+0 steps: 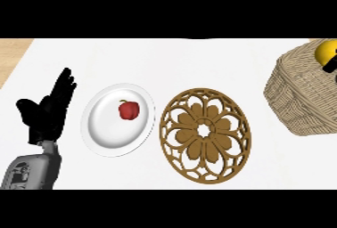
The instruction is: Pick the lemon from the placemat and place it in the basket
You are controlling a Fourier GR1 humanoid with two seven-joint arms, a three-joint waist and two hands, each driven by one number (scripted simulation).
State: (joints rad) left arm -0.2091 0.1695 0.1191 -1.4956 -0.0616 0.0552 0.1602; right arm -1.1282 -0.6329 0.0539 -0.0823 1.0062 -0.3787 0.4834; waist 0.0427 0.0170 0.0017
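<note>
The desk [197,62] has a plain white top that fills nearly the whole view, with a strip of light wood showing beyond its far left corner. Three things sit straight on it in a loose row: a round white plate [105,136] toward the left, a round brown placemat [197,149] of openwork petals and loops just beside the plate at the middle, and a pale woven basket [299,98] well apart at the right, cut off by the view's edge. Through the placemat's gaps the white top shows.
</note>
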